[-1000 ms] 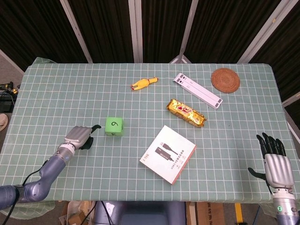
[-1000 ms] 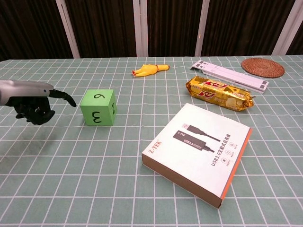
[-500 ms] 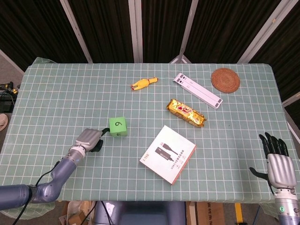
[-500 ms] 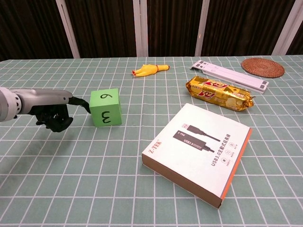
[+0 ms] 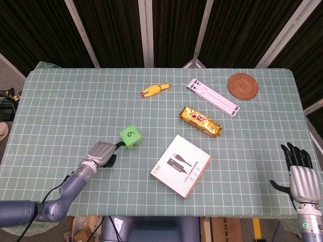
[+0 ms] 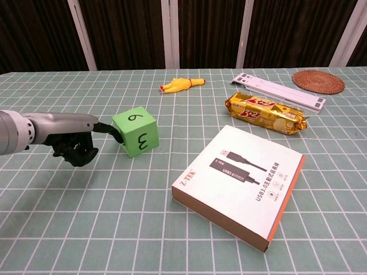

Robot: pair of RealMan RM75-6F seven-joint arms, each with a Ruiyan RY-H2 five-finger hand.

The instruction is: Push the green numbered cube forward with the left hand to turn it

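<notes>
On the near-left of the green checked tablecloth (image 5: 60,101), the green numbered cube (image 6: 136,132) sits skewed to the grid, just left of the USB cable box (image 6: 241,183). The left hand (image 5: 102,153), fingers curled and holding nothing, presses one extended fingertip against the cube's left face: pushing step under way. Next: drive forward off-centre. Right hand (image 5: 302,179) idle, fingers spread

The green numbered cube (image 5: 130,137) sits on the desk's (image 5: 60,106) checked cloth, left of centre and towards the near edge. It is bright green foam-like with black handwritten digits: a 6 on top and a 3 on the face towards the chest camera. It stands turned, one vertical edge angled towards the near side.
</notes>
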